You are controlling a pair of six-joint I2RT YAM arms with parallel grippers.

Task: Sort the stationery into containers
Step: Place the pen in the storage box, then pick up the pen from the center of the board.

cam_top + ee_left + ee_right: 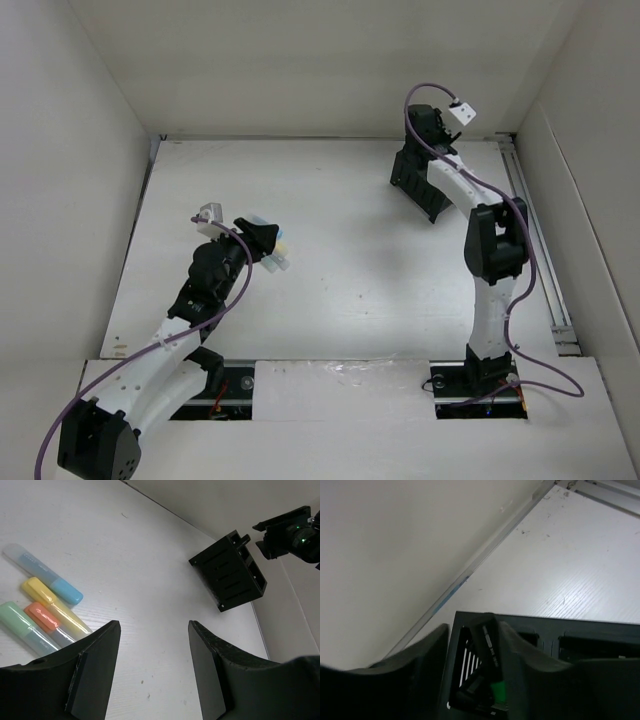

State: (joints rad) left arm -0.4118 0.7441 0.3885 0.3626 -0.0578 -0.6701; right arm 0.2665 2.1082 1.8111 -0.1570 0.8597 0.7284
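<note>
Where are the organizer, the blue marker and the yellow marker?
organizer (227,572), left wrist view, slotted side wall
blue marker (44,574), left wrist view, middle of body
yellow marker (55,607), left wrist view, middle of body

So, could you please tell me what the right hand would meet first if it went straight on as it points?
Most likely the black mesh organizer: the right hand points into an end compartment, where a green-ended marker stands between its fingers.

Illumination and Image Quality

Top view: bright, even overhead light; soft shadows on the table (340,260). Left wrist view: sharp mid-frame, faint glare on the markers (47,607), lower edge blurred. Right wrist view: dim, soft focus throughout, lower half nearly black, wall (380,555) at upper left evenly lit
</note>
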